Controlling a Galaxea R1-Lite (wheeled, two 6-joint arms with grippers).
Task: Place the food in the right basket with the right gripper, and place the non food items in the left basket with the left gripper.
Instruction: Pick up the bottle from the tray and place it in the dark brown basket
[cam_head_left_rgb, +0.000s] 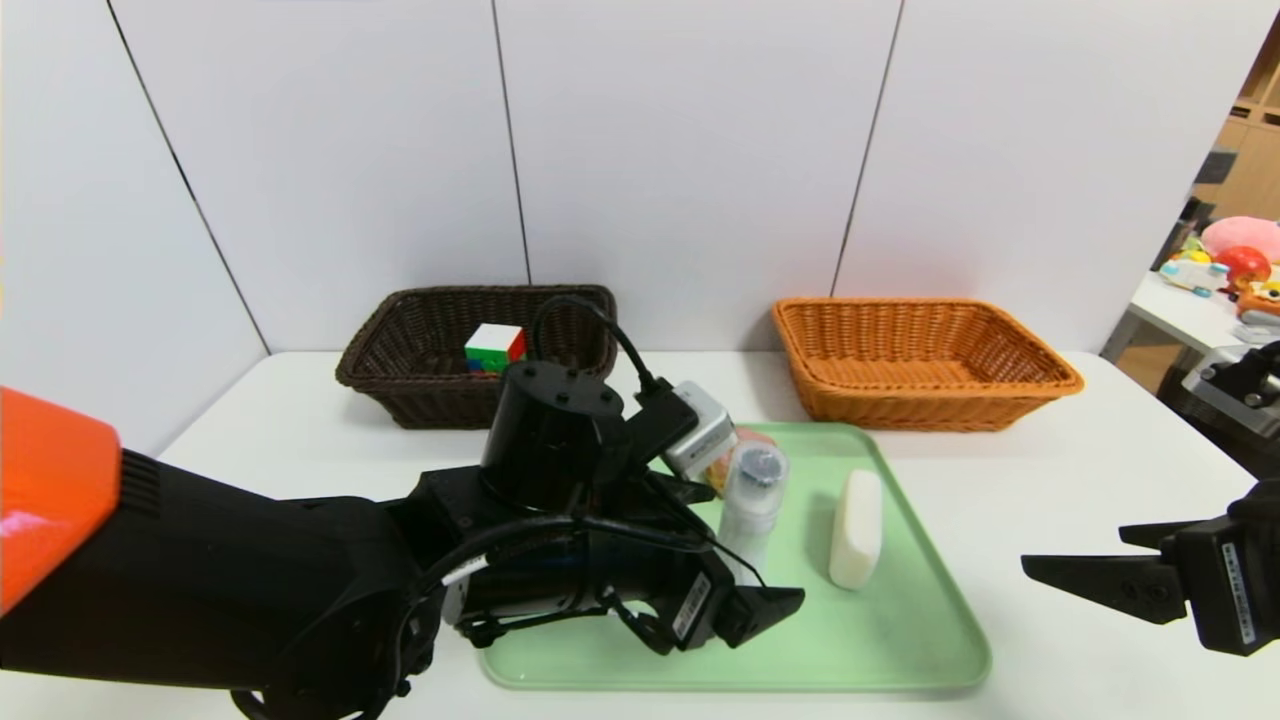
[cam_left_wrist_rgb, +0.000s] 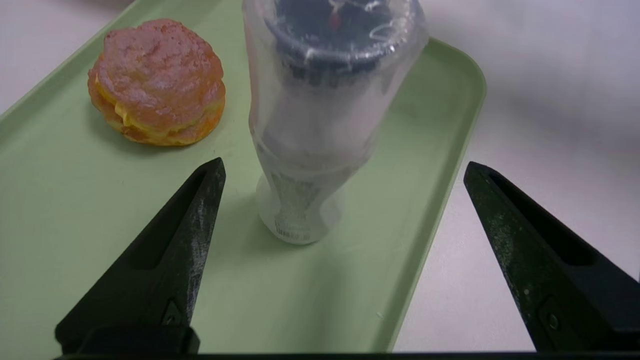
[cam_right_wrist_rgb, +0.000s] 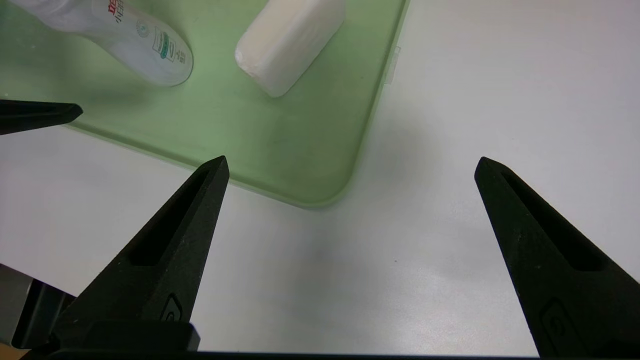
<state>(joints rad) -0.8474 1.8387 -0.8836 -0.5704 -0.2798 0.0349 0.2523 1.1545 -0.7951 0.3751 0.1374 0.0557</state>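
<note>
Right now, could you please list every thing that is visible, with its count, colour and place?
table: one, white, under everything
tray: one, light green, centre of table
bottle: one, clear with dark cap, upright on tray
cream puff: one, golden brown, on tray beside bottle
white block: one, on tray
left basket: one, dark brown, back of table
cube: one, multicoloured, in left basket
right basket: one, orange, back of table
left gripper: open, facing bottle
right gripper: open, over bare table beside tray
</note>
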